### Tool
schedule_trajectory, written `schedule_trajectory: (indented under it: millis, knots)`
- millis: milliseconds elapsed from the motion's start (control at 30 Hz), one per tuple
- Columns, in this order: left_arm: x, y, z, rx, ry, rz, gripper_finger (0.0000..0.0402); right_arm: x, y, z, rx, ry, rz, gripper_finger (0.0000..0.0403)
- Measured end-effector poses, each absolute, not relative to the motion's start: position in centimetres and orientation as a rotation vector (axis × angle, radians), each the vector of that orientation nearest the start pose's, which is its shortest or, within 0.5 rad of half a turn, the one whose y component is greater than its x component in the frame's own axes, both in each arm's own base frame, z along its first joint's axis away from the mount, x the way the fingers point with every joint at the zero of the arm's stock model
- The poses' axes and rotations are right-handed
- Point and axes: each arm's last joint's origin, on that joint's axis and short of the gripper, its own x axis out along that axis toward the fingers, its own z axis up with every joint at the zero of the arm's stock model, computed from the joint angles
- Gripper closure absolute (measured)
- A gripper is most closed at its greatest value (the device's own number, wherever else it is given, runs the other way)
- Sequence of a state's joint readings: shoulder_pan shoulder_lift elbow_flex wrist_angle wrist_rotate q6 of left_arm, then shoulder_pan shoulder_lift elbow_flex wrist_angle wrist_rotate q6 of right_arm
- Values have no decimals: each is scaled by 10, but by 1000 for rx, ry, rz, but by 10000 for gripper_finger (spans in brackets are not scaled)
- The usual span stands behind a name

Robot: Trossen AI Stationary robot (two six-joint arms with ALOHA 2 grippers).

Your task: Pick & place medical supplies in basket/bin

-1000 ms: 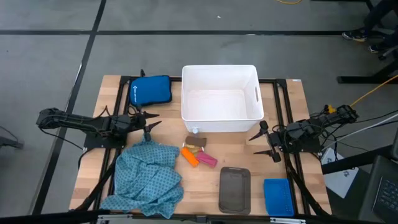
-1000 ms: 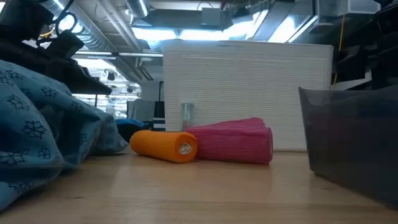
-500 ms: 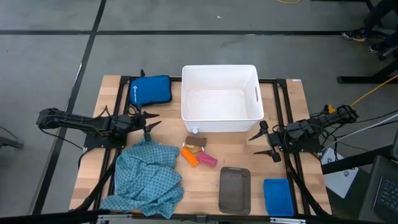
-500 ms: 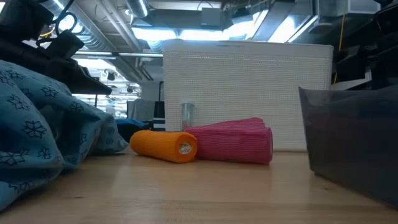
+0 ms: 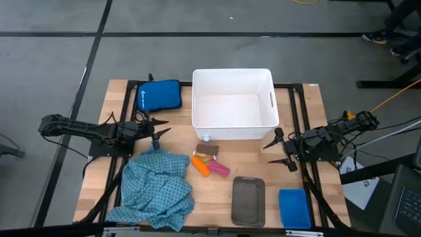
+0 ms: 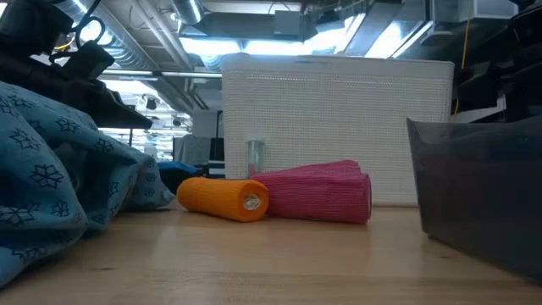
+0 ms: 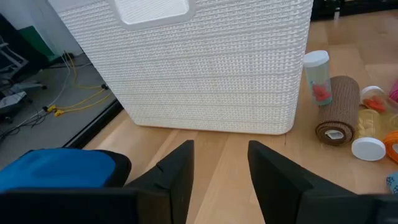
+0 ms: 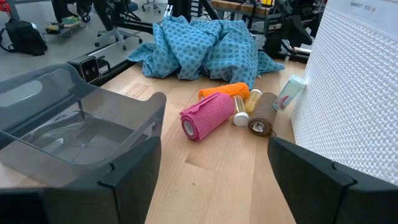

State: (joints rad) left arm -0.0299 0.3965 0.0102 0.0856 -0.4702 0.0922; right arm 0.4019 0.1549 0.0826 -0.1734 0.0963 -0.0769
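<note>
No supply is being carried at this moment; the work seems to be at its start, with both arms waiting at the table's sides.

The left gripper (image 5: 158, 131) is hanging with its fingers spread and holding nothing, just beside the upper edge of the teal dotted cloth (image 5: 156, 189), which is lying crumpled on the table's left front. In the middle, the orange roll (image 5: 200, 165) and the pink roll (image 5: 220, 169) are lying touching each other, with a tan roll (image 7: 337, 109) and small vials (image 7: 317, 77) near the white tub (image 5: 233, 104) behind them. The tub is looking empty inside. Further right, the dark-grey tray (image 5: 248, 200) and the small blue basket (image 5: 293, 208) are also holding nothing. The right gripper (image 5: 281, 149) is waiting with fingers spread, empty, near the tub's right corner.

Probably the next move is asking one gripper to come down over a roll and close on it.
</note>
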Motion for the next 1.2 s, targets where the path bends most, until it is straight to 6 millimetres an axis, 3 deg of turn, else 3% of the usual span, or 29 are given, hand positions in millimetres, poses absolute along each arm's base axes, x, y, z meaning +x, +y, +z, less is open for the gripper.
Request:
schedule_trajectory:
  millis: [267,700,967,1200]
  knots:
    - [116,10,141,165,313,423,254,96,36,168,-169,165,267,105]
    - [116,10,141,165,313,423,254,98,36,192,23,-54,237,105]
    - [116,10,142,167,310,444,254,97,23,196,40,-94,-234,105]
    - [117,10,147,127,277,441,254,97,22,196,75,-97,-237,105]
